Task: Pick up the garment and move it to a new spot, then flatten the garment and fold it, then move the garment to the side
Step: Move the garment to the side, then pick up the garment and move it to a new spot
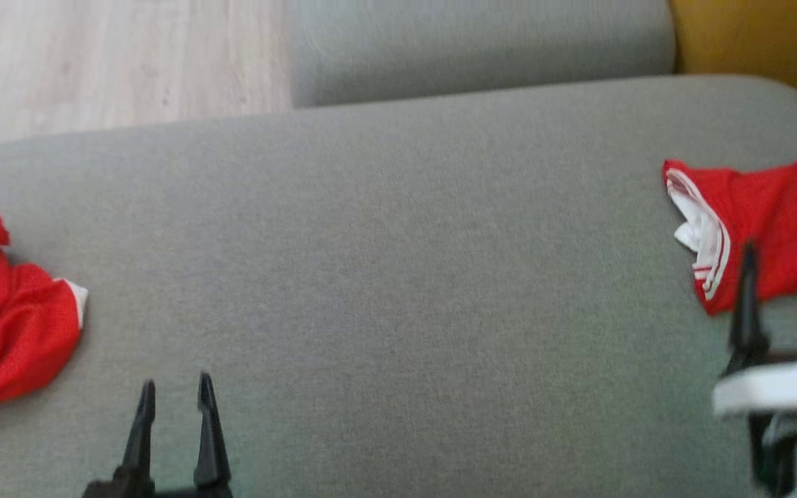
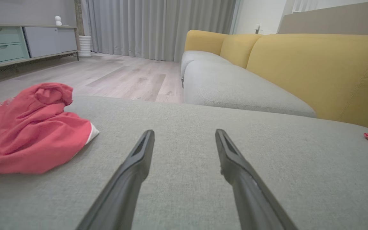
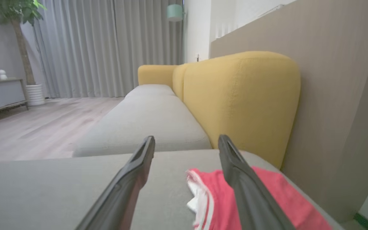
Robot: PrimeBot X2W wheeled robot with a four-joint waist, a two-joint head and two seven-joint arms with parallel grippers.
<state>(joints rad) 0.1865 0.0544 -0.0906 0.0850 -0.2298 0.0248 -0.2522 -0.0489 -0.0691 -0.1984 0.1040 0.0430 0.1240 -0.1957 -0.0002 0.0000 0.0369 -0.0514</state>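
The red garment with white stripes (image 1: pixel 765 207) lies at the right edge of the grey sofa seat (image 1: pixel 398 277), near the yellow backrest (image 3: pixel 241 102). The right gripper (image 1: pixel 782 249) stands over its near edge with fingers spread and grasps nothing. The left gripper (image 1: pixel 177 382) is also released, over bare fabric. A crumpled red garment (image 1: pixel 11 325) sits at the left edge. Between them the seat is wide and free. Beyond are a second grey cushion (image 1: pixel 474 48) and a pale wooden floor (image 1: pixel 94 55).

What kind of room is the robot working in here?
Most likely a home living room: a long sofa with grey seats and yellow backs, floor-length grey curtains, and a low sideboard on a wood floor.
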